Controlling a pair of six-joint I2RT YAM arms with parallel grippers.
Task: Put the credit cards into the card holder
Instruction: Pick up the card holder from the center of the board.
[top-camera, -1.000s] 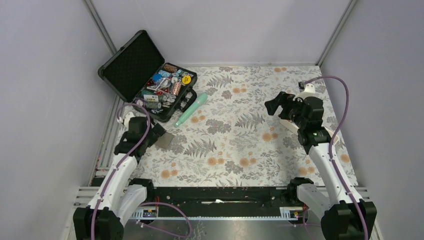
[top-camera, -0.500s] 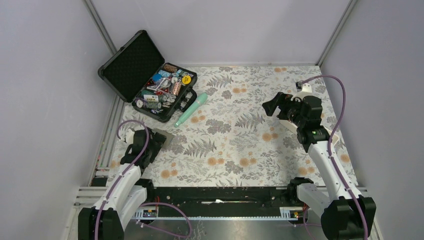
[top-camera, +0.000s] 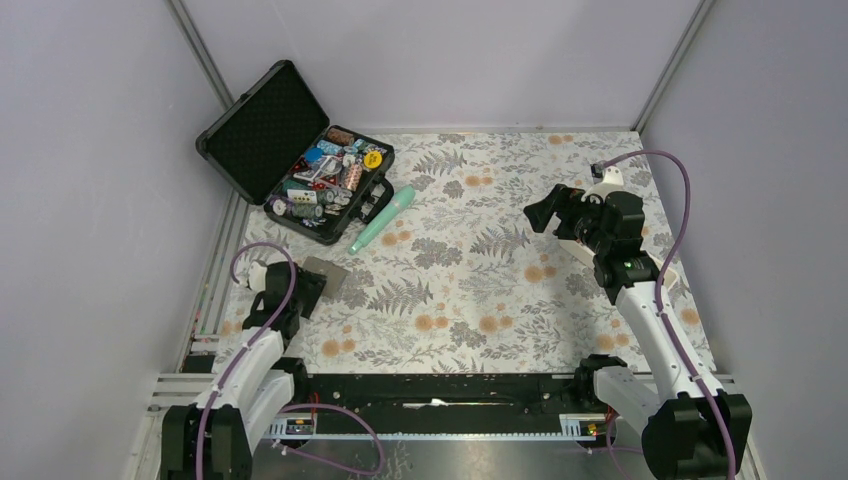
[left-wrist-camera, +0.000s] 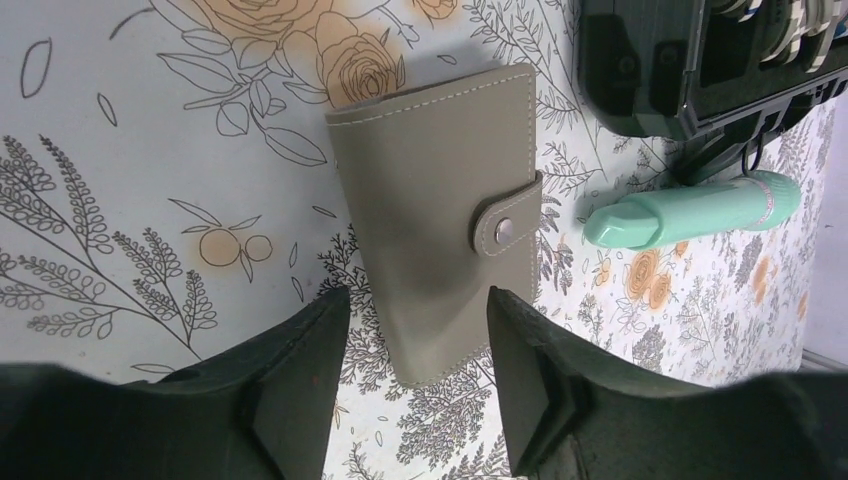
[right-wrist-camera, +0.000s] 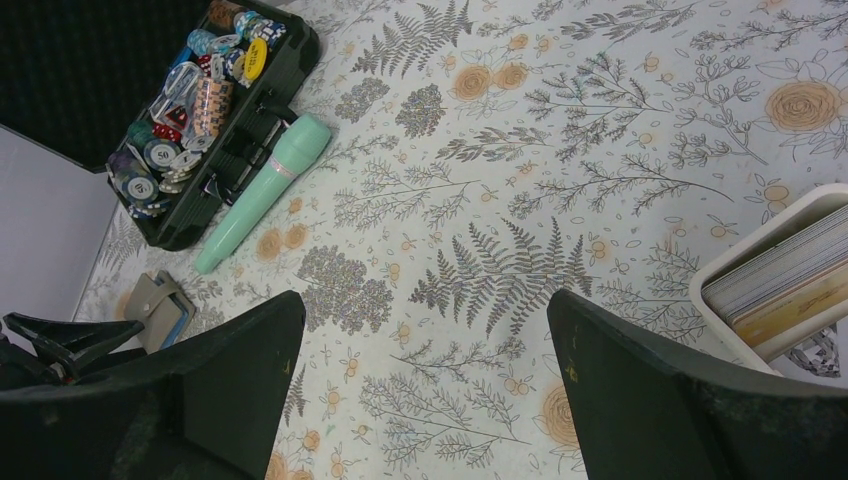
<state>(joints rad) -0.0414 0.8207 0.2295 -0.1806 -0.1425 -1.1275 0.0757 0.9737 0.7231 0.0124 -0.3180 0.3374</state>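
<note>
Left wrist view: which way does the card holder (left-wrist-camera: 435, 210) lie from the left gripper (left-wrist-camera: 418, 300)?
— Straight ahead of it, flat on the bench (left-wrist-camera: 120, 130), with its snap tab fastened. Its near end sits mostly between the gripper's two fingers, which stand part-way spread.
— Do they pinch it?
— That cannot be told. The left tip is just beside a long edge, the right tip is over the near right corner, and contact is unclear.
— And the long axis?
— It runs almost straight away from the gripper, so the jaws would close across the narrow width.
— Which arm is nearer?
— The left, by far. The right gripper (right-wrist-camera: 425, 300) hangs wide spread and empty, well apart on the other side, near the white tray (right-wrist-camera: 770, 225) where the credit cards (right-wrist-camera: 785, 270) appear stacked on edge.
— So the holder probably needs opening before any card goes in.
</note>
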